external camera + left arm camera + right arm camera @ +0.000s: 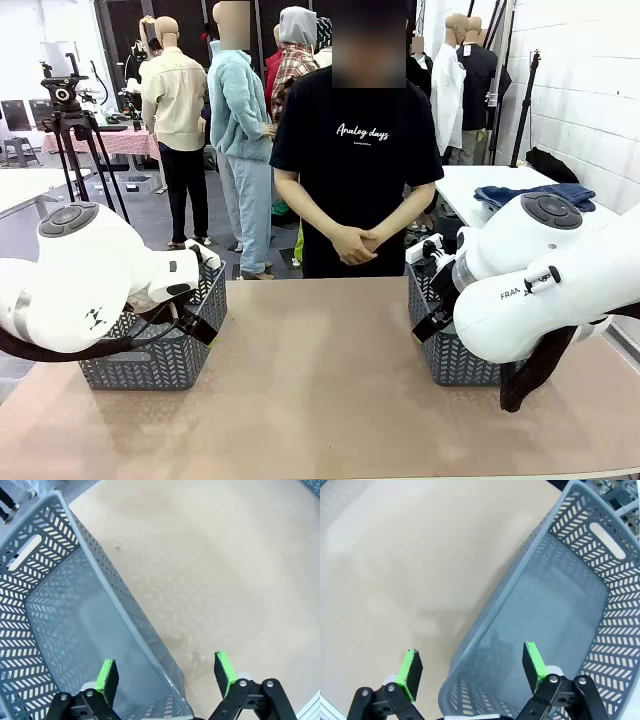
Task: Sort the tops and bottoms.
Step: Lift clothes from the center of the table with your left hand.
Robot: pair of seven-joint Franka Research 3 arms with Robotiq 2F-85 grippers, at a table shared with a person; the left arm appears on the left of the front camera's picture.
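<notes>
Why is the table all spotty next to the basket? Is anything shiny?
Left wrist view: light through the holes in the grey lattice plastic basket dapples the tan table beside it. Right wrist view: the smooth floor of the other grey lattice basket gleams softly, faintly mirroring its wall.

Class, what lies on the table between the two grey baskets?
Nothing: in the front view the tan table is bare between the left basket and the right basket. A person stands behind that gap, at the far edge.

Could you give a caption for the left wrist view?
Open left gripper above one wall of a grey basket on a beige table.
</notes>
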